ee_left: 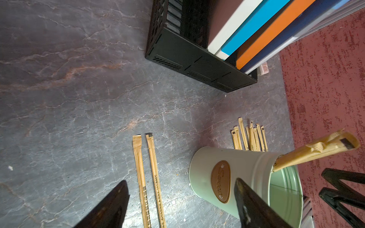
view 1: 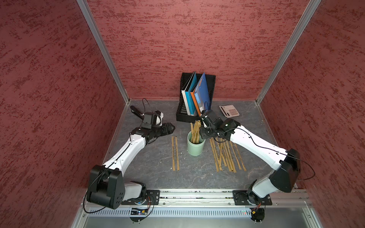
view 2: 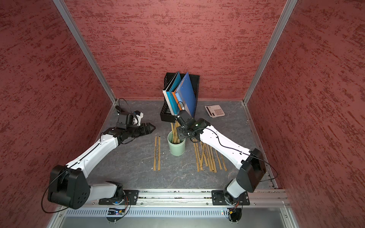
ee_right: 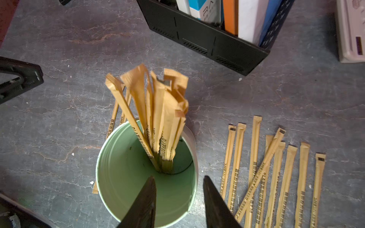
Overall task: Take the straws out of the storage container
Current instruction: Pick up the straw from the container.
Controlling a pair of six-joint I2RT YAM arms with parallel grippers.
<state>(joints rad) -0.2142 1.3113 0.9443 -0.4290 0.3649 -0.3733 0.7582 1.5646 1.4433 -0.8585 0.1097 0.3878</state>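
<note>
The left gripper (view 1: 171, 127) hovers low, jaws wide and empty, arm stretched forward, probably parked clear. Two straws (view 1: 175, 153) lie parallel left of the storage container (view 1: 195, 148). A bundle (ee_right: 158, 110) stands inside, leaning toward its far side. The right gripper (ee_right: 178, 180) angles down over the rim, jaws partly apart, empty, apparently aligning to pick. Removed straws lie fanned on its right.

Two straws (view 1: 175, 153) flat left of one storage container (view 1: 195, 150), nine flat to its right, several more bunched inside, uncountable, one black file holder (view 1: 182, 117), one calculator (view 1: 229, 111), two robot arms (view 1: 128, 150)
</note>
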